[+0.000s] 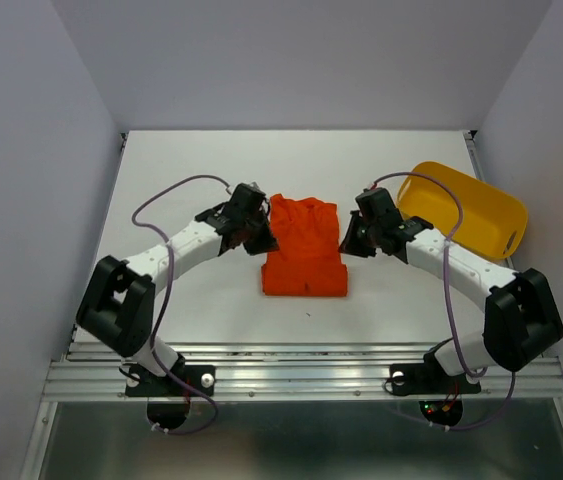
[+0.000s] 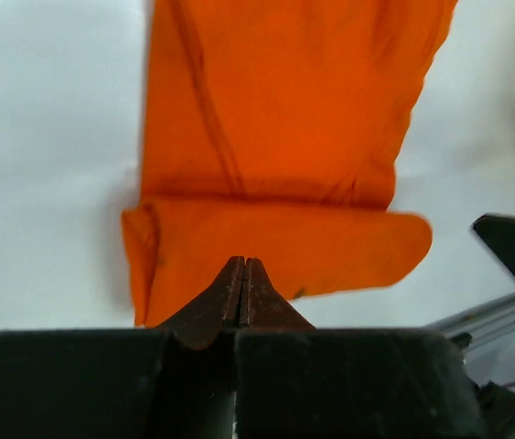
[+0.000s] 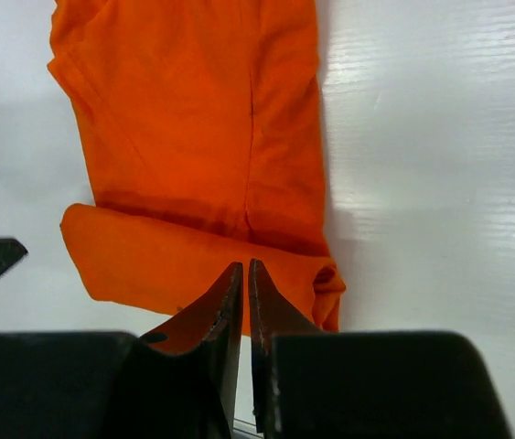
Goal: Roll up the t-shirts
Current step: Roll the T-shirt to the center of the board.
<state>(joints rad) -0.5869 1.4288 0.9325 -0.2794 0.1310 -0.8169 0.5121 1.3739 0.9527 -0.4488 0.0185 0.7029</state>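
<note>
Orange-red cloth is turned over into a short roll (image 1: 304,279) at the near end of the t-shirt (image 1: 304,235). I judge that you are early in the rolling step, because most of the shirt lies flat beyond the roll. The next move calls for both grippers to take the two ends of the roll and turn it away from the bases at the same speed. If they do not, the roll may become crooked.

From the left: your left arm bends inward from its base, and the left gripper (image 2: 243,267) is at the left edge of the shirt, pointing over the roll. Its jaws are pressed fully together, and I see no cloth between them. I cannot tell if the tips touch the shirt.

The t-shirt lies in the middle of the white table (image 1: 191,170), between the two grippers, with the collar end far from you.

Your right arm mirrors the left. The right gripper (image 3: 243,267) is at the right edge of the shirt, with only a thin slit between the jaws and nothing held. Behind this arm the yellow tub (image 1: 466,210) lies apart from the shirt.
</note>
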